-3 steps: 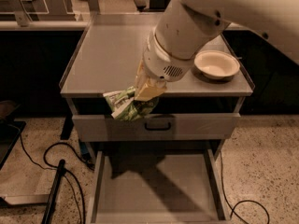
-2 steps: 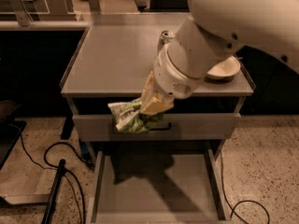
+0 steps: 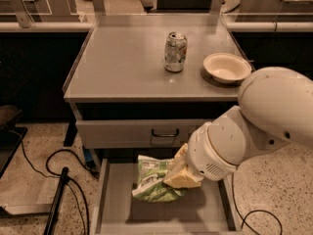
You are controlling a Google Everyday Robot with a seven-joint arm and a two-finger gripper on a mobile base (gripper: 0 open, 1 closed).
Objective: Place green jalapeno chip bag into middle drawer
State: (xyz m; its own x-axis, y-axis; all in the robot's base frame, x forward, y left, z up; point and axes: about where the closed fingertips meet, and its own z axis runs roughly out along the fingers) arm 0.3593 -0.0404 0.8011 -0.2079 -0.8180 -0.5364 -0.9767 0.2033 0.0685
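Green jalapeno chip bag [image 3: 152,181] is clamped at its right edge by the tool [image 3: 182,174], low inside the open middle drawer [image 3: 115,204]. Just above the tool is a closed drawer front [image 3: 122,133]. Higher still, the table [image 3: 117,67] carries a soda can [image 3: 175,52] and a bowl [image 3: 226,67].

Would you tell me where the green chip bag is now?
Lower centre of the camera view: the gripper holds the green jalapeno chip bag over the middle drawer, below the handled drawer front.
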